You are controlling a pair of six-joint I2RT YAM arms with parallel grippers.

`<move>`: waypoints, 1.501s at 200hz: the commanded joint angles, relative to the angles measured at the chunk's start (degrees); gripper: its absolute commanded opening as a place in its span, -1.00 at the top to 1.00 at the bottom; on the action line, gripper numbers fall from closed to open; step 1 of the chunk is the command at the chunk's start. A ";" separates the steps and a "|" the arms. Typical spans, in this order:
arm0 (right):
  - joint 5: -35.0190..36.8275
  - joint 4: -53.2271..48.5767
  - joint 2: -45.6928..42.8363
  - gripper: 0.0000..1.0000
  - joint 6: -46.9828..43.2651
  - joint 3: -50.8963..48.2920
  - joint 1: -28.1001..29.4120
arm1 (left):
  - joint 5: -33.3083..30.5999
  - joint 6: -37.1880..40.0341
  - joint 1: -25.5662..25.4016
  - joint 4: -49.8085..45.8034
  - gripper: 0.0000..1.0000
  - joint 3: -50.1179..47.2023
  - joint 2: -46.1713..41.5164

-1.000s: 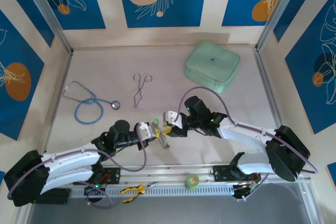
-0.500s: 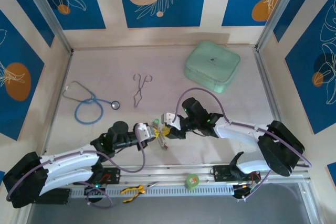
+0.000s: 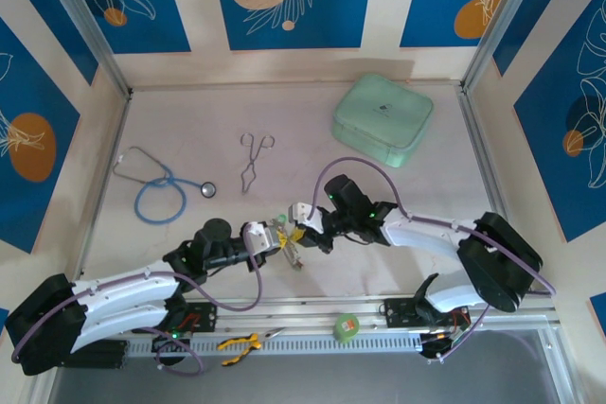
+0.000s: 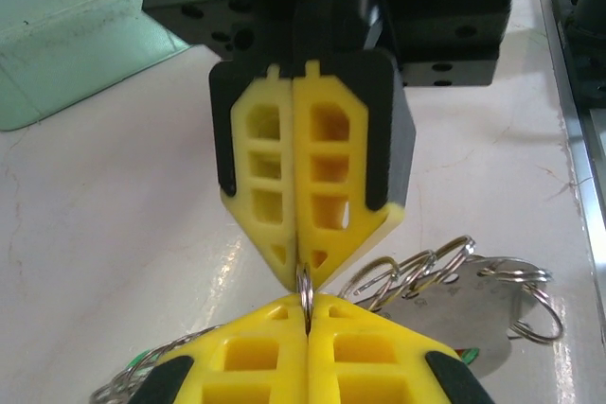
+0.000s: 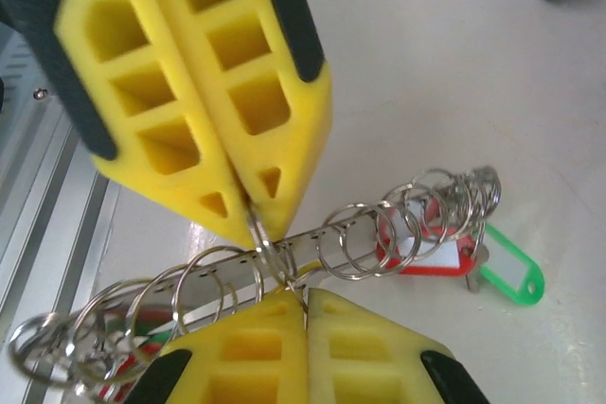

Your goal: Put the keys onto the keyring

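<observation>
Left gripper and right gripper both clench one small ring; close up, red key tag and green key tag lie beyond, indistinct from overhead

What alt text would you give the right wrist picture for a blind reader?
Two yellow pincers meet tip to tip, left pincer above, right pincer below, both shut on one small silver ring. More rings trail in a row toward a red tag and a green tag.
</observation>
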 commanded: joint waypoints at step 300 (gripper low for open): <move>10.52 -19.50 -5.90 1.00 -9.10 10.86 6.55 | -1.54 0.86 -0.83 -5.64 0.66 5.25 2.83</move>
